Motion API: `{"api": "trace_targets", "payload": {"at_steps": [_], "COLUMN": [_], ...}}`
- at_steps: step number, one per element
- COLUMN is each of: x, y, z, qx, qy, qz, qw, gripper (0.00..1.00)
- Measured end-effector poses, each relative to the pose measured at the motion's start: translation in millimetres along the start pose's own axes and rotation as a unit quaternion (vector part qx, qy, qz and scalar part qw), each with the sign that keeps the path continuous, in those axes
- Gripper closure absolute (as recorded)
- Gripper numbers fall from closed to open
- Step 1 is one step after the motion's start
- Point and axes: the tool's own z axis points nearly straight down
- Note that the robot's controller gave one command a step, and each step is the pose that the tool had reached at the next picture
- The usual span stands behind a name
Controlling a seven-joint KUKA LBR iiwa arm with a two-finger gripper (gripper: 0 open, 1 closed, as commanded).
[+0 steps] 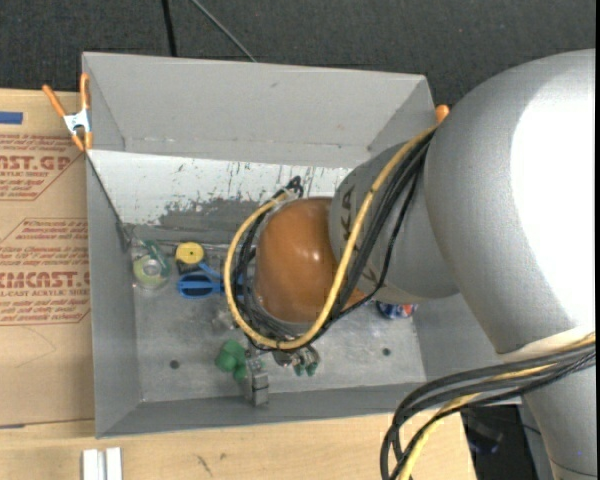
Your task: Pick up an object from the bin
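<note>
My gripper (pixel 257 384) reaches down near the front wall of the bin, below the arm's orange dome. A small green thing (pixel 230 358) lies right against its left side, touching or nearly so. Another bit of green (pixel 305 365) peeks out on its right; whether it is the same thing is hidden by the wrist. A blue plastic piece (pixel 195 286) lies a little further back on the bin floor, left of the dome.
A yellow round piece (pixel 188 255) and a clear greenish thing (pixel 148 268) lie at the bin's left. A small red and blue thing (pixel 395 310) shows under the arm at the right. The arm covers much of the bin's right half.
</note>
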Motion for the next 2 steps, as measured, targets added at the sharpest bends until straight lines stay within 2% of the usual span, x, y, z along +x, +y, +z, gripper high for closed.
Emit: {"api": "trace_targets", "payload": {"at_steps": [1, 2], "x": [3.6, -14.4], "y": [0.4, -17.1], "z": [0.3, -133.0], "qx": [0.000, 0.001], "qy": [0.0064, 0.0018], "qz": [-0.001, -0.003], "qw": [1.0000, 1.0000], "gripper": [1.00, 1.00]}}
